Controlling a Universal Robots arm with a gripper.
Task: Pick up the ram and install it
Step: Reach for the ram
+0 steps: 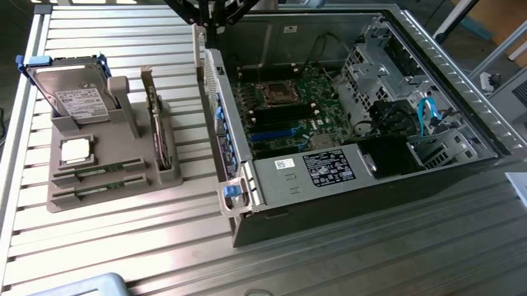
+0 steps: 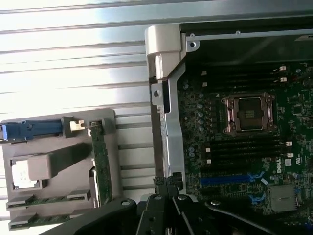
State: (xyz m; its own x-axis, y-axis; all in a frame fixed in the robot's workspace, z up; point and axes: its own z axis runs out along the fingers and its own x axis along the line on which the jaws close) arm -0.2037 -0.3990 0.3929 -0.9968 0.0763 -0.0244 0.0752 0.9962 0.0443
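While the arm hangs above the side wall of the open computer case (image 1: 482,92), the fingers (image 2: 164,182) are clenched together with nothing between them; in the wrist view they sit over the case's metal edge, between the gray holder (image 1: 62,206) and the motherboard (image 1: 284,120); the ram (image 1: 99,171) lies in the holder on the desk (image 1: 123,253), at the exterior view's left of the case, well apart from the fingers; a second stick (image 1: 97,192) lies just beside it, each in its own low slot; the square processor chip (image 1: 76,150) rests near them; the hard drive (image 1: 78,98) and a taller green card (image 1: 155,132) stand upright in the same holder.
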